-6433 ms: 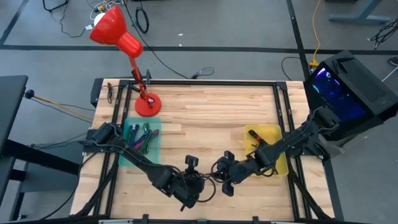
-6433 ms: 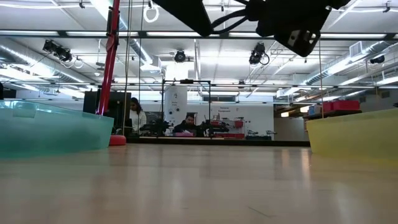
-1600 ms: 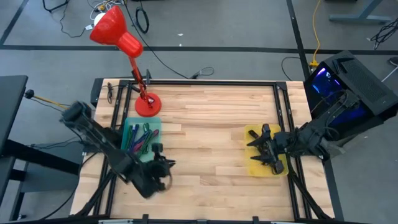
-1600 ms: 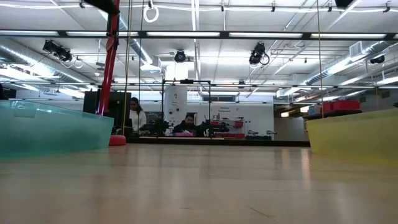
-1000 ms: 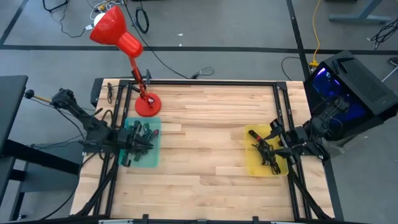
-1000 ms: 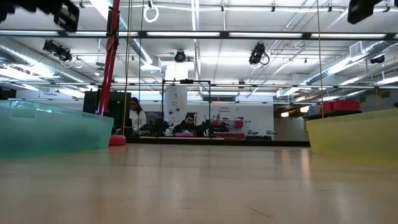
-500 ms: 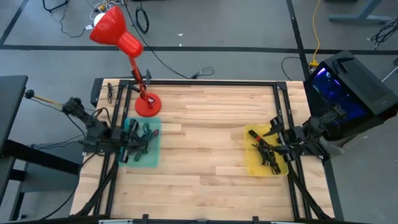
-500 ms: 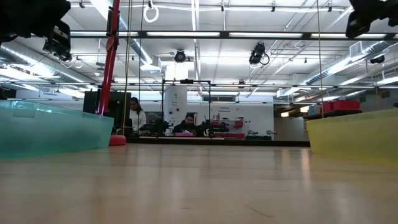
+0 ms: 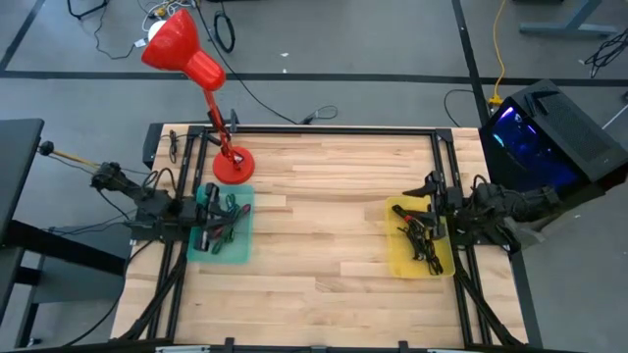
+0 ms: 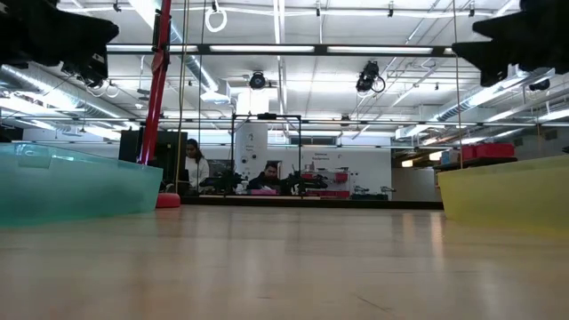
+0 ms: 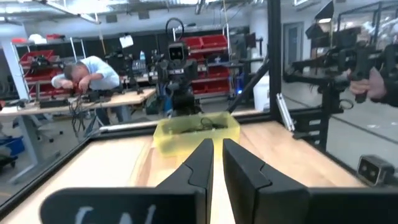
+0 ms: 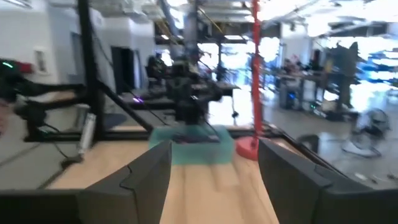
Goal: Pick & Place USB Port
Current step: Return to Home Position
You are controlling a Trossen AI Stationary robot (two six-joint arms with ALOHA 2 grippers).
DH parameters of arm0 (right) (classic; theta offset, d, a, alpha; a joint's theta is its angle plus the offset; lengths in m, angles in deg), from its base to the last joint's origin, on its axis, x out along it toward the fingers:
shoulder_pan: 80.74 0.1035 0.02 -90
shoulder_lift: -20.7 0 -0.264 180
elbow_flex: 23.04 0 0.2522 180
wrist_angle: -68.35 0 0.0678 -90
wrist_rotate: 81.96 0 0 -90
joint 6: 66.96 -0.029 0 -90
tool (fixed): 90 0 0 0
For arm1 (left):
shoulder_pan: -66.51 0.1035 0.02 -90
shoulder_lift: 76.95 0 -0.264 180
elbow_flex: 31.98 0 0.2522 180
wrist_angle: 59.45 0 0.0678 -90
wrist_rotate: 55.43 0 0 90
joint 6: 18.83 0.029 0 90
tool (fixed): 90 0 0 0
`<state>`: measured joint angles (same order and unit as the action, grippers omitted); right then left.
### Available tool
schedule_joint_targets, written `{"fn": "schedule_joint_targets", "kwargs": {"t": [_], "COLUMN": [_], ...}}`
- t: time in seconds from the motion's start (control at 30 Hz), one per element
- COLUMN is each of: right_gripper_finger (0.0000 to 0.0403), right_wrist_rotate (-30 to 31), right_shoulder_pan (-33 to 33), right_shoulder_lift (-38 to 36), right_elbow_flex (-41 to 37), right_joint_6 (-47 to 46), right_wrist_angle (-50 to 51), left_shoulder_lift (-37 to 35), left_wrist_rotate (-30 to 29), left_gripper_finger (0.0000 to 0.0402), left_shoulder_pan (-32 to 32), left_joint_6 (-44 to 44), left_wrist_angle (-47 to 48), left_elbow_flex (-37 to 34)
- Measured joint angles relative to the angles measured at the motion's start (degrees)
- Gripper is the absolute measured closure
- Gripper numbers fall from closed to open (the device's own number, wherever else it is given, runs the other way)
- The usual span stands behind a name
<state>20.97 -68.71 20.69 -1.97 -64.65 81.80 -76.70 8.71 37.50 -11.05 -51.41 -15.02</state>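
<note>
Black charger cable (image 9: 420, 240) in yellow bin (image 9: 395, 263): light, limp, tangles; grip near plug. Left hand (image 11: 214, 148) nearly together, right hand (image 12: 214, 149) apart.

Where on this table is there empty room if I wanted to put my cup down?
The wide bare middle of the table, between the teal bin and the yellow bin, is free, as is the stretch right of the lamp base. It is crowded at both bins: the left gripper hangs over the teal one, the right gripper at the yellow one.
</note>
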Motion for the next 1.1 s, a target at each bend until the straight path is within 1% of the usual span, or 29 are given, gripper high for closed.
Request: {"fn": "schedule_joint_targets", "kwargs": {"t": [0.2,0.27,0.37,0.4,0.53,0.7,0.77,0.83,0.9,0.97,1.03,1.1], "right_gripper_finger": [0.0162,0.0162,0.0162,0.0162,0.0162,0.0162,0.0162,0.0162,0.0162,0.0162,0.0162,0.0162], "right_wrist_rotate": [-4.0,-5.8,-10.9,-11.3,-11.3,-8.5,-8.5,-8.5,-8.5,-8.5,-8.5,-8.5], "right_shoulder_pan": [-8.5,-10.7,-12.5,-12.9,-13.4,-13.5,-13.5,-13.5,-13.5,-13.5,-13.5,-13.5], "right_shoulder_lift": [0.0,0.0,0.0,0.0,1.1,1.3,1.9,2.2,2.8,3.0,3.0,3.0], "right_elbow_flex": [-0.2,-1.9,-6.1,-6.6,-6.5,-6.4,-6.4,-6.4,-6.4,-6.4,-6.4,-6.4], "right_joint_6": [-2.7,-3.6,-3.3,-3.5,-5.1,-6.0,-6.4,-8.6,-12.5,-15.1,-15.6,-15.1], "right_wrist_angle": [3.5,1.1,-3.7,-2.8,-2.1,-1.0,-0.9,-1.0,-1.0,-0.9,-1.0,-1.0], "left_shoulder_lift": [0.0,0.0,0.0,0.1,0.1,0.1,0.1,0.1,0.1,0.1,0.1,0.1], "left_wrist_rotate": [5.1,6.1,8.1,8.3,8.2,8.1,8.7,9.8,8.8,5.5,2.4,1.6], "left_gripper_finger": [0.0360,0.0360,0.0360,0.0360,0.0360,0.0360,0.0360,0.0360,0.0360,0.0360,0.0360,0.0360], "left_shoulder_pan": [5.2,6.6,8.0,8.3,8.7,8.7,8.7,8.7,8.9,9.8,10.9,12.2], "left_joint_6": [-3.8,-5.6,-7.1,-7.7,-9.2,-9.5,-10.3,-9.9,-8.8,-8.9,-8.7,-8.3], "left_wrist_angle": [3.3,4.3,5.8,6.3,6.8,9.0,7.8,5.5,4.2,4.2,4.4,5.6], "left_elbow_flex": [0.0,0.0,0.0,0.0,0.0,0.0,0.0,0.0,0.0,0.0,0.0,0.0]}}
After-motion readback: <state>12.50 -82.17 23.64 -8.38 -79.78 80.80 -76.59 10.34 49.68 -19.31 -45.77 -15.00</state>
